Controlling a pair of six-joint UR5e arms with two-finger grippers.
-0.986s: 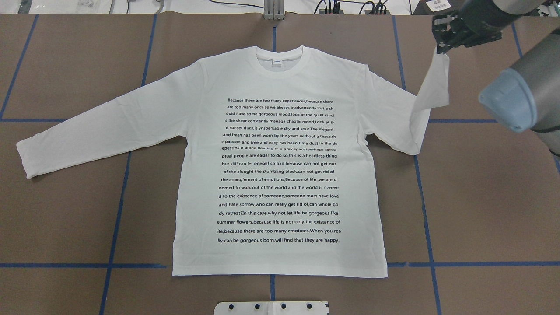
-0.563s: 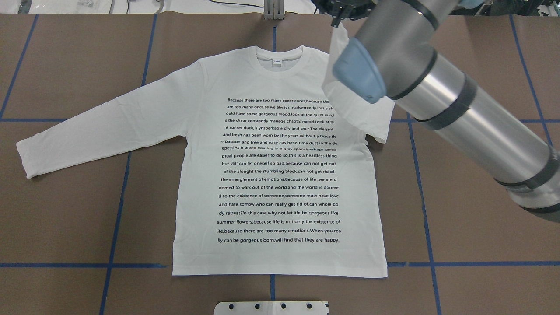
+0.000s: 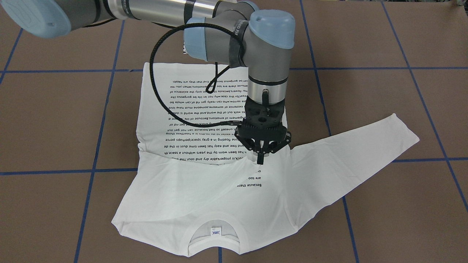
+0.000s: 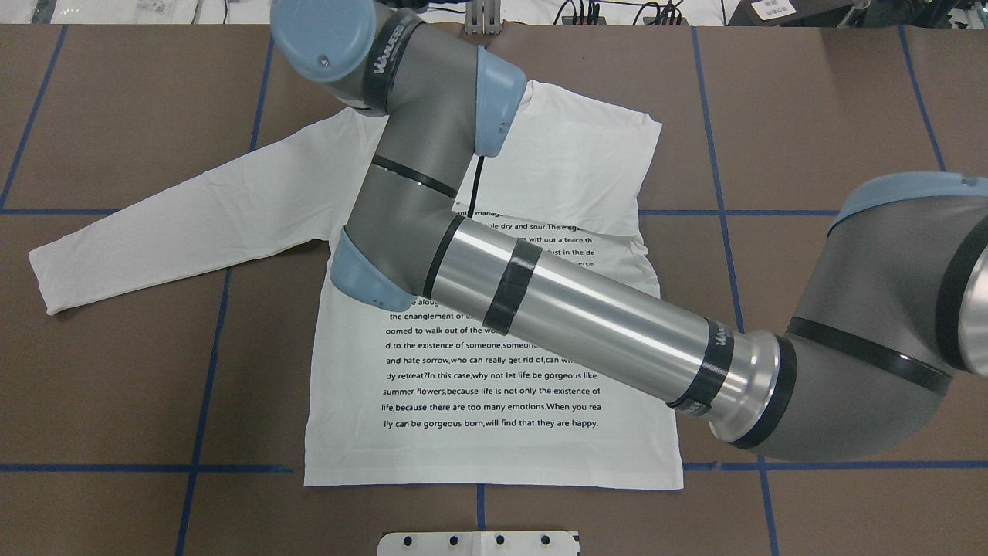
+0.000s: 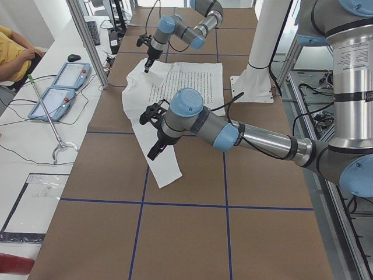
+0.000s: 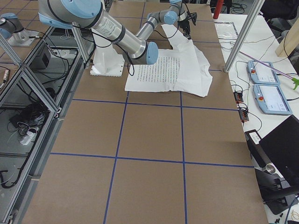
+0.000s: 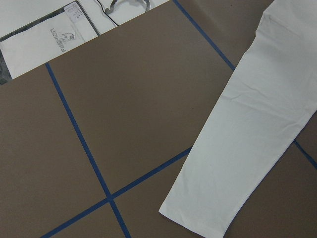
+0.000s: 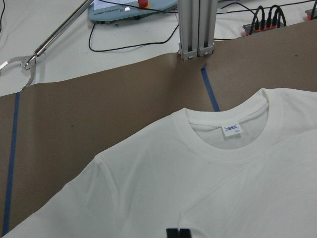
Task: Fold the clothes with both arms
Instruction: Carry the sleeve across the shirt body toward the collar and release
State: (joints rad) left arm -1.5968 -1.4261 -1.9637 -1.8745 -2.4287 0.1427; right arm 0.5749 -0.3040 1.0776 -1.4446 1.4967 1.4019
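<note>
The clothes [image 3: 219, 197] are one white long-sleeved T-shirt [image 4: 494, 386], lying flat with its text side up. Its right sleeve [image 3: 190, 171] is folded across the chest and covers the top text lines. My right gripper [image 3: 260, 157] points down over the chest, shut on that sleeve's cuff. In the overhead view the right arm [image 4: 556, 301] hides this gripper. The left sleeve [image 4: 177, 224] lies stretched out flat, and its cuff [image 7: 218, 198] shows in the left wrist view. My left gripper [image 5: 152, 133] shows only in the exterior left view, above that sleeve; I cannot tell its state.
The white pedestal base [image 4: 478, 543] stands at the table's near edge. An aluminium post [image 8: 197, 29] rises just beyond the collar [image 8: 230, 131]. Control pendants [image 5: 58, 93] lie beside the table, and a seated person [image 5: 14, 55] is there. Blue tape lines cross the brown table [image 4: 849, 347].
The right arm has swung left across the table with the right sleeve's cuff. The sleeve, lifted at the right before, now lies folded over the chest. The left sleeve has not moved.
</note>
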